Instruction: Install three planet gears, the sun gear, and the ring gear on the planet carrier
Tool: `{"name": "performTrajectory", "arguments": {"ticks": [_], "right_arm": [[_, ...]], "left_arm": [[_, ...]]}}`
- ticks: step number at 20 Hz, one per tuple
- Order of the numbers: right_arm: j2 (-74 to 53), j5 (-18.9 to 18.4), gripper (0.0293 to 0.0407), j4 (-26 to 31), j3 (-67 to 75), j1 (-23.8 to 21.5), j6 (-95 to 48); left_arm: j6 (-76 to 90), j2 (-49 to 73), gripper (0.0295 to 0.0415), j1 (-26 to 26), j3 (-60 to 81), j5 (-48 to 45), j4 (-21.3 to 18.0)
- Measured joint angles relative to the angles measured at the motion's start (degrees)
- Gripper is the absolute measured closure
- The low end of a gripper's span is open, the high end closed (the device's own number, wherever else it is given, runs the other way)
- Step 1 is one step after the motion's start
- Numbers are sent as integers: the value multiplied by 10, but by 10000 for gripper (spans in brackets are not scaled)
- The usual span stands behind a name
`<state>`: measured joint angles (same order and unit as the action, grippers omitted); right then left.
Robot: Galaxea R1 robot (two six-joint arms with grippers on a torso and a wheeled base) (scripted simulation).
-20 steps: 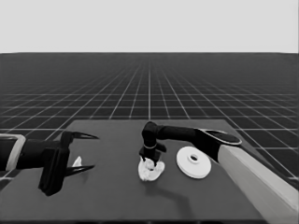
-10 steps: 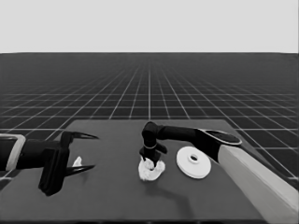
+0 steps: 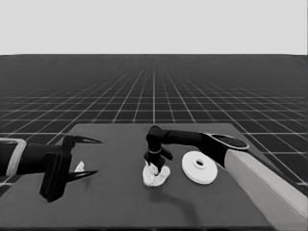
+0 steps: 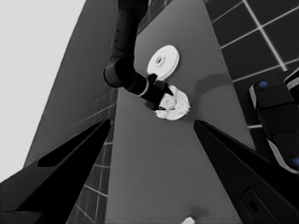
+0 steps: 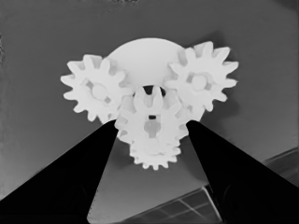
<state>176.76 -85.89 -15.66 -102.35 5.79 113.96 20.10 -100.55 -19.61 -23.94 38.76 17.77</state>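
Dark tabletop (image 3: 115, 192) carries the smaller round part (image 5: 145, 58) near its middle, with the larger round part (image 3: 199, 167) just beside it. Two planet gears (image 5: 93, 91) sit on the smaller part; a third lies under the gear (image 5: 150, 122) that the right gripper (image 5: 150, 135) clamps between its fingers over the centre hole. Misaligned teeth could jam it or nudge its neighbours. Well apart from the smaller part, the left gripper (image 3: 82, 156) waits, fingers spread, over a thin white piece (image 3: 79, 167).

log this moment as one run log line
right gripper: holding gear over smaller round part | three gears seated | larger round part: aside | left gripper: parked, open
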Motion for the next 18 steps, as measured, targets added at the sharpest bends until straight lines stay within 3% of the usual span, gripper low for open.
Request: {"name": "performTrajectory", "arguments": {"ticks": [18], "right_arm": [[0, 0, 391, 0, 0, 3, 108]], "left_arm": [[0, 0, 326, 0, 0, 0, 0]]}}
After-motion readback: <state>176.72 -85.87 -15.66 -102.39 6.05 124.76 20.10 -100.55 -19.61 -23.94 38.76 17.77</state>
